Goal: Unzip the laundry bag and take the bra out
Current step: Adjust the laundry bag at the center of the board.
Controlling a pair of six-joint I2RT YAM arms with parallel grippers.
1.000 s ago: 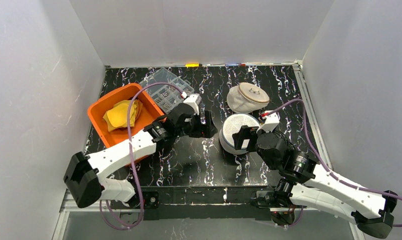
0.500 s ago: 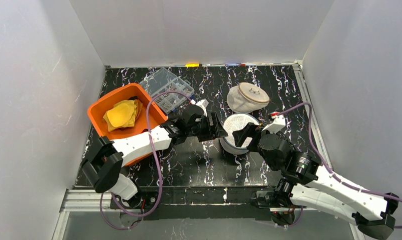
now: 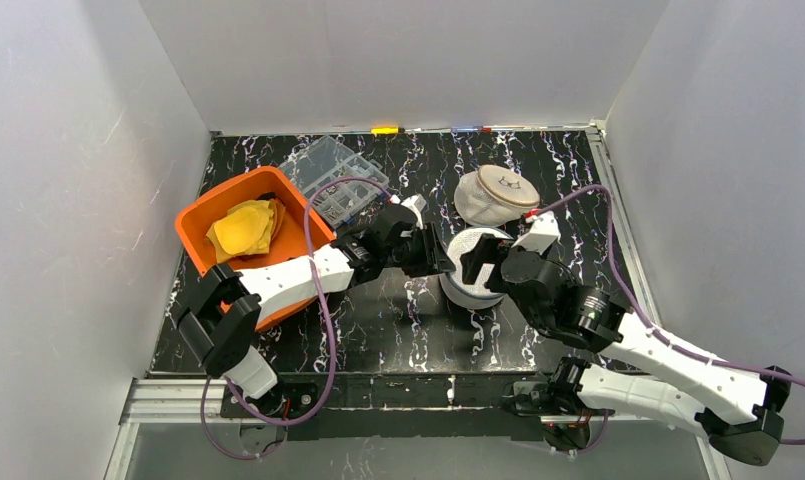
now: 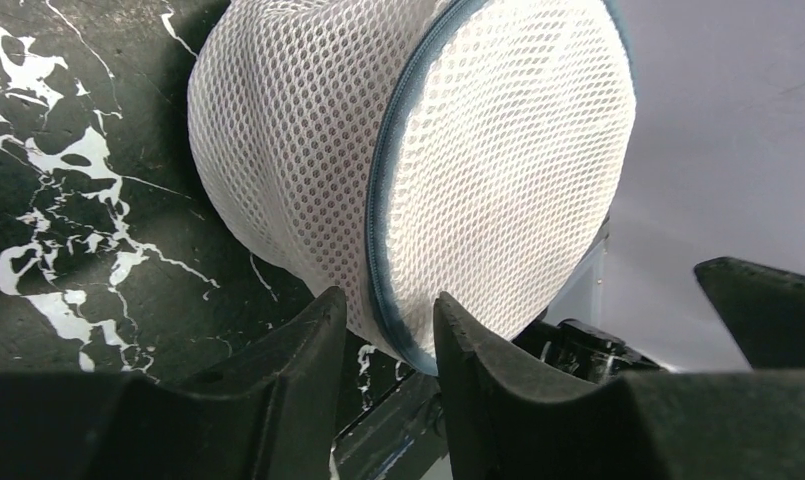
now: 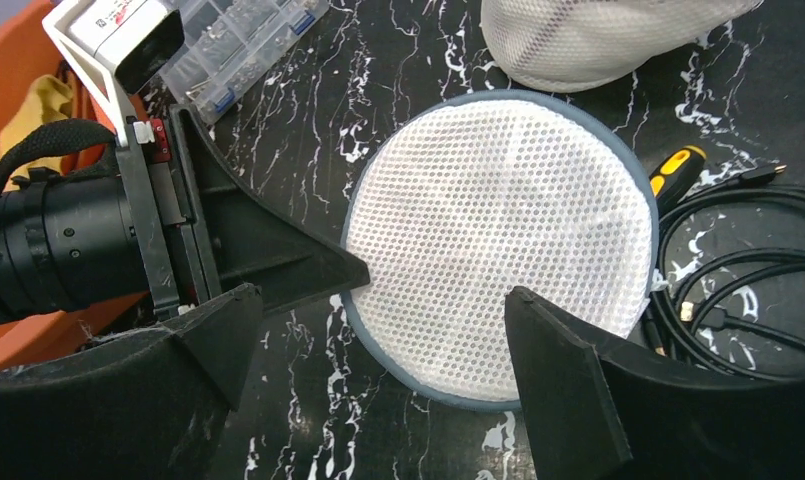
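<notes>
The laundry bag (image 3: 466,283) is a round white mesh pouch with a blue-grey zip round its rim (image 4: 378,260). It lies mid-table and fills the middle of the right wrist view (image 5: 498,240). My left gripper (image 3: 440,262) reaches in from the left, its jaws drawn in on the bag's zipped edge (image 4: 388,320), and both fingertips touch mesh. My right gripper (image 5: 378,335) hangs open wide over the bag's near side, with nothing held. The bra is hidden, and the mesh shows nothing inside.
An orange bin (image 3: 200,218) holding yellow cloth stands at the left, with a clear parts box (image 3: 333,172) behind it. A second mesh pouch (image 3: 495,195) lies at the back. Black cables (image 5: 738,290) and a yellow-handled tool (image 5: 678,170) lie to the right of the bag.
My left arm has stretched right to the bag and its jaws have narrowed onto the zipped rim. My right gripper has barely moved and stays open.
</notes>
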